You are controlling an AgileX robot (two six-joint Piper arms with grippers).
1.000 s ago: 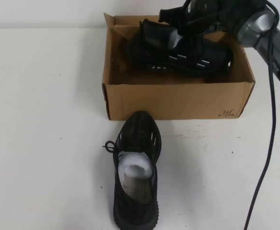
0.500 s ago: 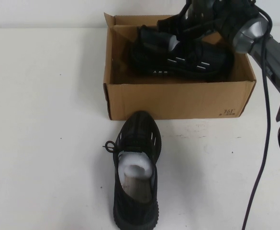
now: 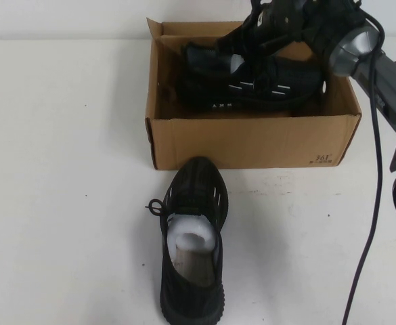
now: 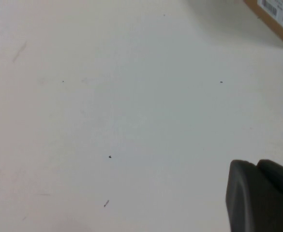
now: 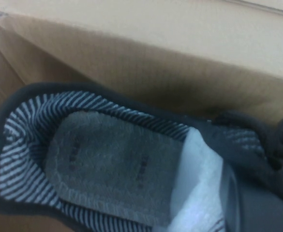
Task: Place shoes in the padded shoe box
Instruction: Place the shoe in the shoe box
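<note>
One black sneaker (image 3: 252,84) with white dash marks lies on its side inside the brown cardboard box (image 3: 252,141), toe to the right. My right gripper (image 3: 260,42) reaches into the box from the back right and is shut on this shoe at its opening. In the right wrist view one finger (image 5: 262,205) sits inside the shoe (image 5: 107,164) against the white paper stuffing (image 5: 199,188), with the box wall (image 5: 156,58) behind. The second sneaker (image 3: 192,244) stands on the table in front of the box, toe toward it. My left gripper (image 4: 257,193) hangs shut over bare table, outside the high view.
The white table (image 3: 62,169) spreads wide to the left of the box and the shoe. A black cable (image 3: 374,223) hangs down along the right side. A corner of the box with a label (image 4: 276,17) shows in the left wrist view.
My right gripper has carried the held shoe leftward inside the box and lowered it slightly. The shoe on the table and the left gripper have not moved.
</note>
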